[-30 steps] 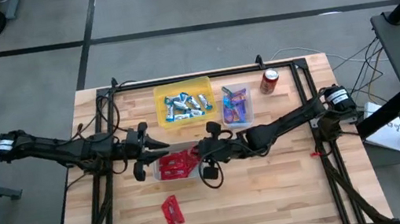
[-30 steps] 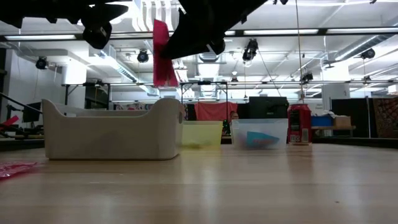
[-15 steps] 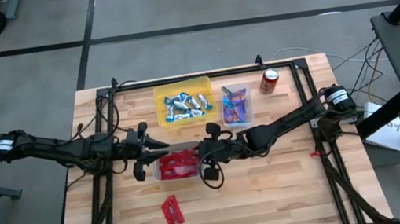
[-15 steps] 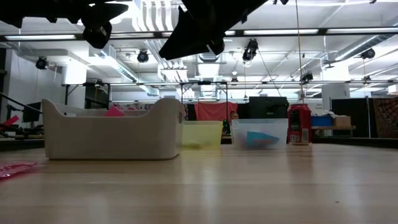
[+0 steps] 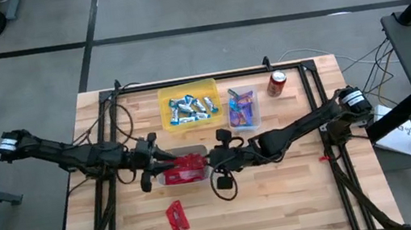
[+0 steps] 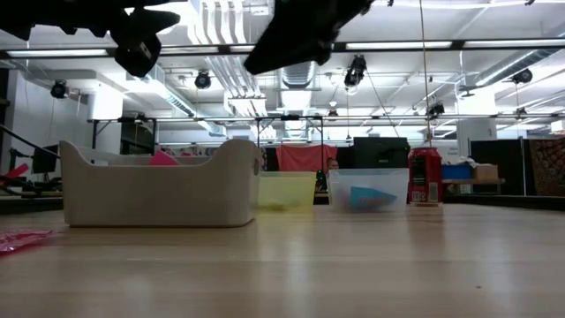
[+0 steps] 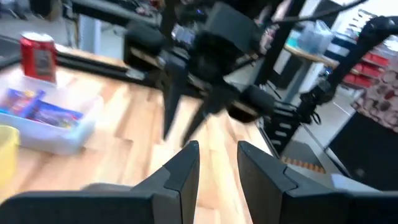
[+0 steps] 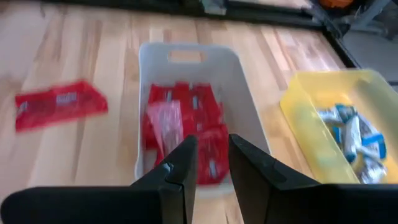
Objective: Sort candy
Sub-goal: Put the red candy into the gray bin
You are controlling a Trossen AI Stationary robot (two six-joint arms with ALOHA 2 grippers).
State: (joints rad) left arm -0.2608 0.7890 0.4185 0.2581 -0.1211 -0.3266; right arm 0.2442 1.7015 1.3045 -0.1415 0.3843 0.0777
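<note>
The candy is sorted by kind. Red packets [image 8: 186, 134] lie in a white bin [image 5: 183, 170], blue-and-silver bars [image 5: 190, 107] in a yellow bin, and pink and purple-blue packets [image 5: 242, 109] in a clear bin. One red packet [image 5: 175, 216] lies flat on the table near its near edge and also shows in the right wrist view [image 8: 59, 102]. My left gripper [image 5: 164, 164] hovers open at the white bin's left end. My right gripper [image 5: 209, 163] hovers open over that bin's right end [image 8: 212, 155]. Both are empty.
A red soda can [image 5: 277, 82] stands right of the clear bin [image 5: 250, 92]. The yellow bin [image 5: 164, 97] and the clear bin sit side by side toward the far edge. A black frame runs along the table's sides. Bare wood lies right of the loose packet.
A red packet that hung below my right gripper has dropped into the white bin, and the gripper has let it go. My right gripper has since drawn back a little toward the table's right and near edge. My left gripper has edged toward the bin.
</note>
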